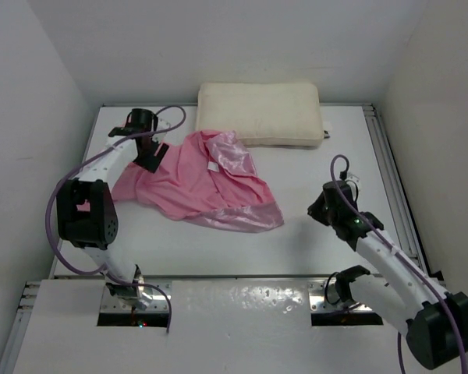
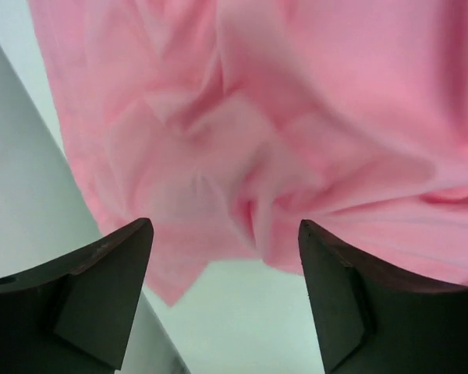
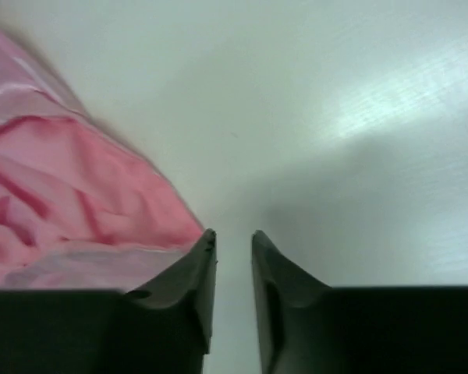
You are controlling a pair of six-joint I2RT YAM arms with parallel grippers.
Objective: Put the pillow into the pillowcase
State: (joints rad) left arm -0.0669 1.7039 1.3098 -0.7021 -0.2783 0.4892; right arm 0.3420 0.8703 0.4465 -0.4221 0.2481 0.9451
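The white table [image 1: 312,241] carries the pillow [image 1: 259,113] along its far edge, wholly outside the pillowcase [image 1: 210,187]. The pillowcase sprawls crumpled and flat just in front of it, its far corner reaching the pillow's near side. So the case holds nothing, and I judge I am at the opening step: finding its mouth and spreading it. My left gripper [image 2: 226,257] hovers over the case's left edge, jaws spread wide with nothing between them. My right gripper [image 3: 234,241] sits over bare table just beside the case's right corner, jaws nearly together yet gripping nothing. Next, each must pinch one layer of the hem. Which edge is the mouth, I cannot tell.
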